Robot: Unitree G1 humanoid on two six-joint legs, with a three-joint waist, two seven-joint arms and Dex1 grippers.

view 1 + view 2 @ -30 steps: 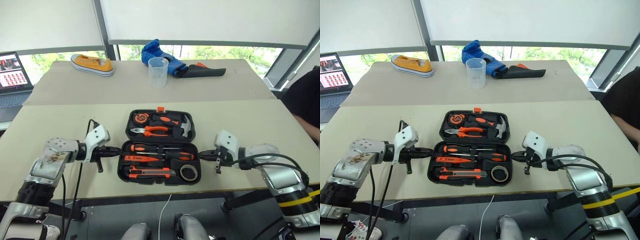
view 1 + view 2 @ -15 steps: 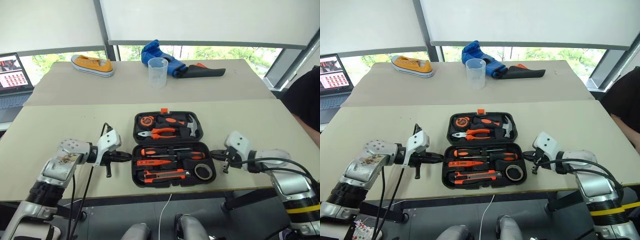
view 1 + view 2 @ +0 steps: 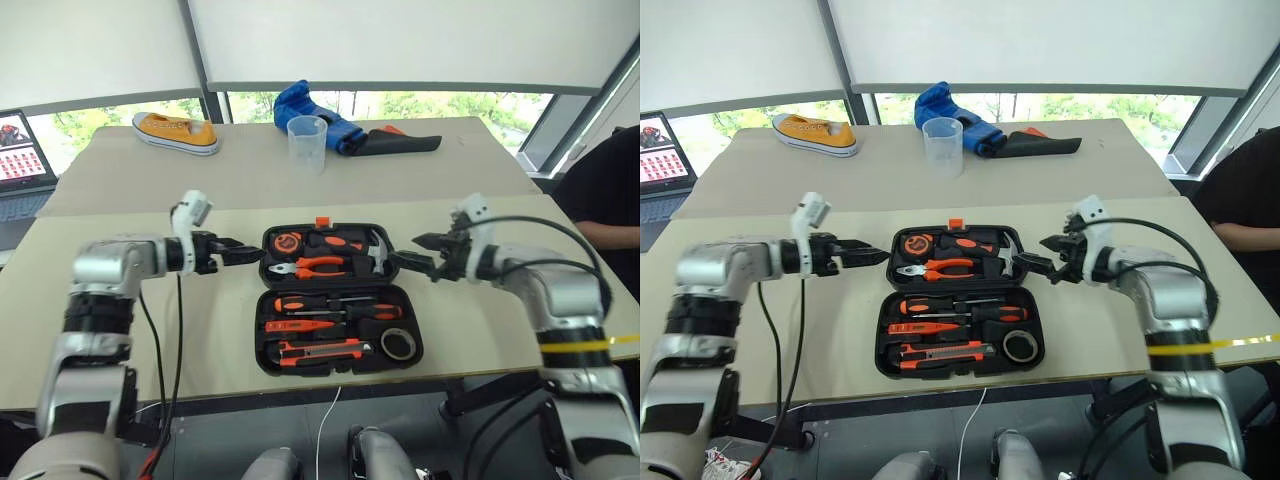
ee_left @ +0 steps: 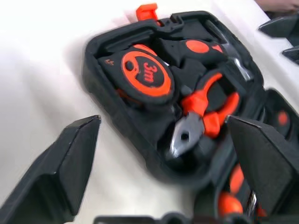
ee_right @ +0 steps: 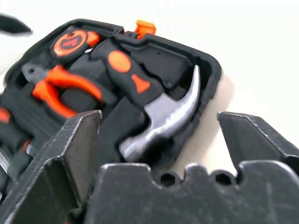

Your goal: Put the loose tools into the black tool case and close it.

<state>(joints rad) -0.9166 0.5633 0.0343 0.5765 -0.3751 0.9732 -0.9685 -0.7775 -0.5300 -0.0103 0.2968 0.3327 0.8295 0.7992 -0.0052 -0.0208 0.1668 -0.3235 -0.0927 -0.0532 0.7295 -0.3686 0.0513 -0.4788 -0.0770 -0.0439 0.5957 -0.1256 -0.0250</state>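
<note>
Only writing you can actually read is "3m" on the round orange tape measure [image 4: 147, 73], sitting in the far-left slot of the black tool case [image 3: 337, 300]. The laptop [image 3: 20, 150] screen at the left edge has red thumbnails, but they're too small to make out.

Compared with a second ago, both arms have come up and forward. They used to sit low beside the near half of the case with the claws pinched together; now your left gripper [image 3: 244, 254] and right gripper [image 3: 412, 252] flank the far half, fingers spread wide on both, holding nothing. The case hasn't been closed: it lies open flat on the near table [image 3: 500, 225], orange latch [image 3: 322, 221] at the far edge.

The loose tools are all in the near half: two screwdrivers [image 3: 335, 305], the slim tester [image 3: 300, 325], the utility knife [image 3: 315, 349] and the tape ring [image 3: 398, 344]. The far half holds the pliers [image 3: 310, 266] and hammer [image 5: 163, 126].

Hard to tell whether either claw touches the case rim. A person [image 3: 610, 190] is cut off at the right edge. Back table has an orange shoe [image 3: 172, 131], a clear cup [image 3: 306, 143] and a blue glove [image 3: 310, 105] on black cloth.
</note>
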